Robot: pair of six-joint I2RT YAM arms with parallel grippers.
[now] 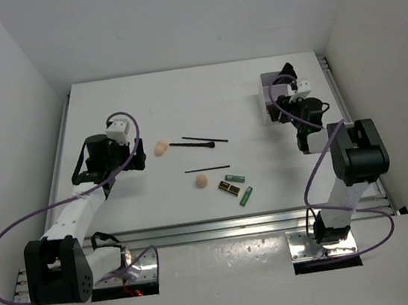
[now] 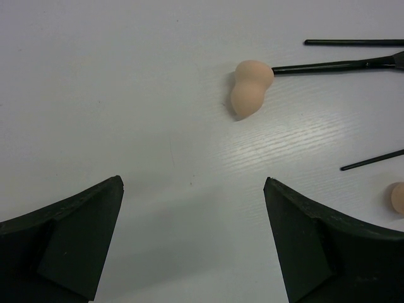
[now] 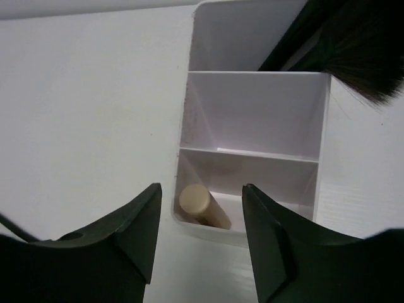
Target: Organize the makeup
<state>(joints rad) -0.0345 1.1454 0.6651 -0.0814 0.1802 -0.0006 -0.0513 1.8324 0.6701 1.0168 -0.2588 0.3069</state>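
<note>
Loose makeup lies mid-table: a peach sponge (image 1: 161,147) (image 2: 250,88), a black brush (image 1: 191,143) (image 2: 334,64), two thin pencils (image 1: 206,139) (image 1: 206,169), a second sponge (image 1: 202,180), a black-gold lipstick (image 1: 229,188) and two green tubes (image 1: 234,178) (image 1: 246,196). My left gripper (image 1: 139,159) (image 2: 192,181) hangs open just left of the first sponge, holding nothing. My right gripper (image 1: 288,104) (image 3: 201,188) hovers open over the white box (image 3: 252,151). A pale copper tube (image 3: 202,205) leans in the box's nearest compartment, clear of the fingers. A fluffy black brush head (image 3: 366,57) sticks out of the far compartment.
The box (image 1: 268,99) stands at the back right, close to the table's right rail (image 1: 336,97). Its middle compartment looks bare. The loose makeup is spread between the two arms, nearer the left one.
</note>
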